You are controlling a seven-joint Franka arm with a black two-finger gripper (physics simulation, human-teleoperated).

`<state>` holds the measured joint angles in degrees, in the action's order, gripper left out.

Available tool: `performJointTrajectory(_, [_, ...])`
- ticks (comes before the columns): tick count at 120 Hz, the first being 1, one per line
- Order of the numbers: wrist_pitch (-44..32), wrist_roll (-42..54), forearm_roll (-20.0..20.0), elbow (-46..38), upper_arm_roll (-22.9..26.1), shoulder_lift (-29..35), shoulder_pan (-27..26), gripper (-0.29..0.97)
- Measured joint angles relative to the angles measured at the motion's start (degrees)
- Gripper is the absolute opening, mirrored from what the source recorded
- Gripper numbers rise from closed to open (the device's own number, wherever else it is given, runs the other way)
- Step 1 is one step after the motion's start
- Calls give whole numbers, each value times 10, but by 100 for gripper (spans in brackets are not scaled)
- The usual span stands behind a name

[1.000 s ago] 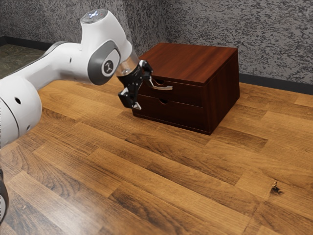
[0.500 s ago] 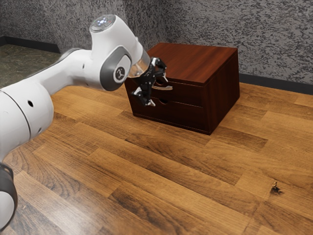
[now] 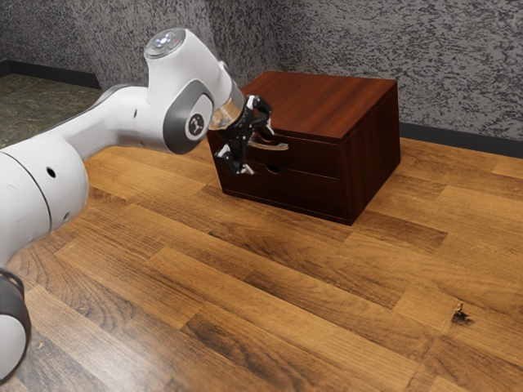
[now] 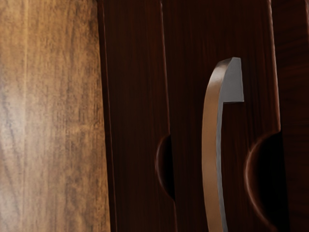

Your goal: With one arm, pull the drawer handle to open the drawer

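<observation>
- Reaching in from the exterior view's left, a white arm stretches over a wooden plank surface toward a dark wooden cabinet.
- The cabinet stands on the surface, close to a grey speckled wall. Its front holds two drawers, one above the other.
- The upper drawer carries a curved grey metal handle that bows out from its front.
- The black pincer is at the end of the handle nearest the arm. Its fingers are apart, one above the line of the handle and one below it.
- That end of the handle lies in the gap between the fingers. Whether either finger touches it cannot be told.
- The rest of the handle runs on toward the exterior view's right, beyond the pincer.
- The upper drawer's front sits level with the front of the lower drawer, so the drawer looks shut.
- The wrist view shows the handle from close by, a pale bar with a squared end set against the dark wood.
- A half-round recess is cut into the upper drawer's top edge beside the handle. Another cuts into the lower drawer's top edge.
- A strip of the surface shows next to the cabinet's foot.
- A small dark speck lies on the surface, well apart from the cabinet and pincer.
</observation>
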<state>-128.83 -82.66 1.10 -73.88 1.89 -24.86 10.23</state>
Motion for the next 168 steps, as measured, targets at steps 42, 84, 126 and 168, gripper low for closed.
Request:
performJointTrajectory(42, [-3,8,-2,3,-2,-2,14,68])
performJointTrajectory(84, [-18,15,-2,0,0,-13,15,68])
performJointTrajectory(126, [-31,19,-6,-3,1,-16,16,59])
performJointTrajectory(168, [-40,21,-19,-9,0,-16,15,42])
